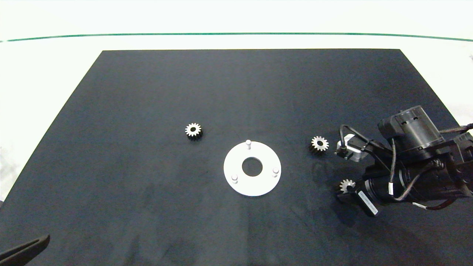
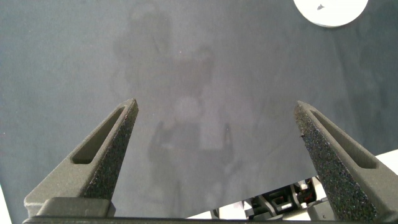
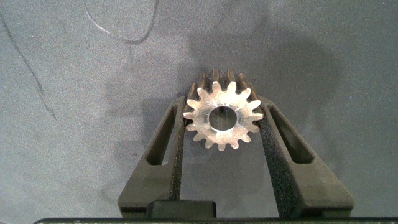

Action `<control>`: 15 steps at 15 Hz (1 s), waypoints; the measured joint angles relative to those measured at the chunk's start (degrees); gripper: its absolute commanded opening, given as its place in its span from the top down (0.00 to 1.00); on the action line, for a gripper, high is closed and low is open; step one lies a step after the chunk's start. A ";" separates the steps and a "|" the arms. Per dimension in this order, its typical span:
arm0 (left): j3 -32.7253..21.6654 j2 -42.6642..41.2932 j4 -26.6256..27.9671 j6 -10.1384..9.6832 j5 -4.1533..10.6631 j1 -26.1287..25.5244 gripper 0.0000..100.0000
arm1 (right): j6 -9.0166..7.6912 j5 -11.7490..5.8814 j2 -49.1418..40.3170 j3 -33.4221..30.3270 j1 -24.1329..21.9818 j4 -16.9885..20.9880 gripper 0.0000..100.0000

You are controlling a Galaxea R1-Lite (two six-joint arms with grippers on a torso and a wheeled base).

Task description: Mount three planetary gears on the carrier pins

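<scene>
Right gripper [image 3: 222, 124] apparently clamping one gear [image 3: 222, 117] above mat [image 1: 147, 184]

A black mat [image 1: 147, 184] covers most of the white desk [image 1: 44, 74]. A thin green line [image 1: 236, 34] runs across the desk just beyond the mat's far edge.

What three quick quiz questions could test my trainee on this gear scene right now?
1. True or false: a gear already sits on a carrier pin.
2. How many gears lie loose on the mat?
3. Which gripper holds a gear: A left, B right?

Key: 1. False; the white disc carries bare pins. 2. Two: the left gear and the right gear. 3. B; the right gripper clamps the held gear, the left gripper is open and empty.
</scene>
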 measured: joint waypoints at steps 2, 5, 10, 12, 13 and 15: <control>0.07 0.00 0.07 0.00 0.02 0.00 0.00 | -0.09 0.00 -0.02 0.09 0.00 0.11 0.75; 0.35 0.00 0.07 0.00 0.02 0.00 0.00 | -0.27 0.07 -0.52 0.35 0.17 0.41 0.75; 1.01 -0.22 0.09 0.00 0.00 0.00 0.00 | -0.30 -0.33 -3.75 -0.52 2.57 0.68 0.75; 1.01 -0.40 0.09 0.00 -0.02 0.00 0.00 | -0.27 -0.63 -4.50 -2.71 3.75 2.50 0.75; 0.96 -0.52 0.11 -0.02 -0.02 -0.05 0.00 | -0.13 -0.67 -4.66 -4.34 4.46 4.33 0.75; 0.94 -0.99 0.11 0.00 0.02 -0.07 0.00 | 0.39 -0.83 -4.38 -8.52 6.49 6.47 0.75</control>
